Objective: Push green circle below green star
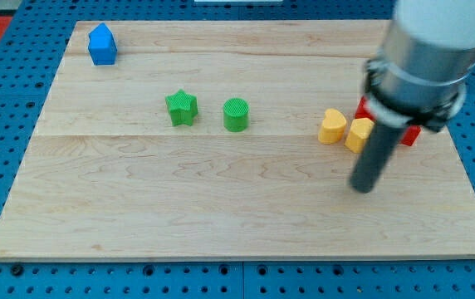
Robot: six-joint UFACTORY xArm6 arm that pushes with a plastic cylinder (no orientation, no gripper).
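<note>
Nearest the camera sits the rod's tip point(362, 188), on bare board point(221, 216) at the view's right, just below two yellow blocks point(345, 129) and a partly hidden red block point(409, 134). It's a plain rod w/ no jaws, touching nothing. Green circle point(236, 115) stands mid-board, just right of the green star point(182, 108), approx. level w/ it, well apart from the tip. Blue block point(102, 45) sits at top left. Step looks like the approach, no push begun. Next move probably: get the tip above and right of the circle, then push it down-left so it ends under the star w/o bumping the star.
</note>
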